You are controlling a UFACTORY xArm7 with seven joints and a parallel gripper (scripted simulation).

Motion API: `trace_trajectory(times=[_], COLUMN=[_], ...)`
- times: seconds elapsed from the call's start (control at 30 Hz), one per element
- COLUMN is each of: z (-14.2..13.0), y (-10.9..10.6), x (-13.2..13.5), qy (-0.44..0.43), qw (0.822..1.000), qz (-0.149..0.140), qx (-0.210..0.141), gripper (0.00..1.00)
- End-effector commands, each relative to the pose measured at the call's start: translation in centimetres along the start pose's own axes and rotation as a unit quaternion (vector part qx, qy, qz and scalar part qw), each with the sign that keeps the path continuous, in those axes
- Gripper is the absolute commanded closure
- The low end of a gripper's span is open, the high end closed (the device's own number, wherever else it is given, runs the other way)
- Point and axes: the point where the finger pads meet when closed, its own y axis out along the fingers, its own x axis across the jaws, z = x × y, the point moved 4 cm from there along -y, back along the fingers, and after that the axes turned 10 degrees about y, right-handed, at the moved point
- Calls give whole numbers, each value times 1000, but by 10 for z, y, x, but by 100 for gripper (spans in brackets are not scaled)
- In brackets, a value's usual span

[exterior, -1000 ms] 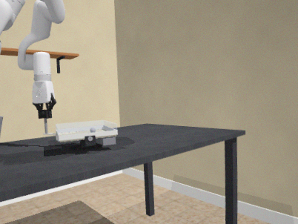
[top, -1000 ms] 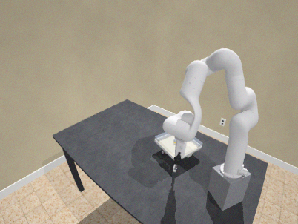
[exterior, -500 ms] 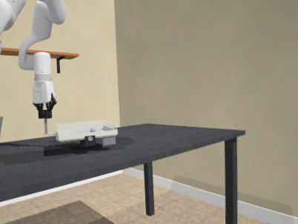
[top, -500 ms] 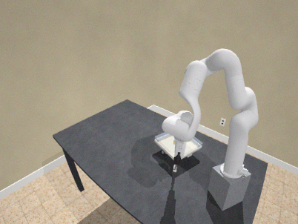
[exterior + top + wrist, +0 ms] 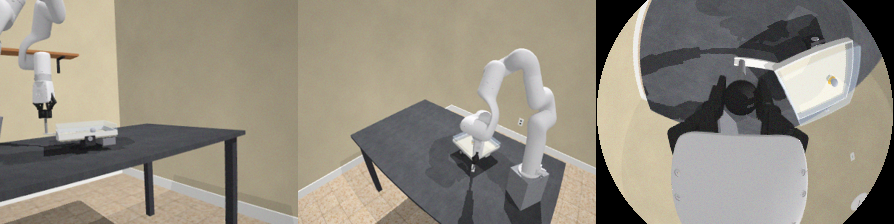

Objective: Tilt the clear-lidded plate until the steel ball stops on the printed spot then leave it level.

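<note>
resting on a dark pivot block near the robot's end of the dark grey table (image 5: pixel 178 137), the shallow white square plate with its clear lid (image 5: pixel 86 130) carries a small steel ball (image 5: pixel 93 129) that should roll at the slightest lean. the black-fingered gripper (image 5: pixel 44 114) has its jaws clamped on the dark round knob (image 5: pixel 741 96) of a thin upright lever beside the plate; that stiff handle looks the right hold, worked gently.
</note>
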Motion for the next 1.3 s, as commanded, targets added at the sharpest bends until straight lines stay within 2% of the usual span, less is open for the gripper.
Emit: trace_trajectory(times=[0.0, 1.17, 1.2, 1.27], z=[1, 1, 1, 1], y=[-1, -1, -1, -1], x=[0, 0, 0, 0], qy=[0, 0, 0, 0], qw=[1000, 1000, 1000, 1000], qz=[-1, -1, -1, -1], qx=[1, 1, 1, 1], gripper=[100, 100, 39, 39])
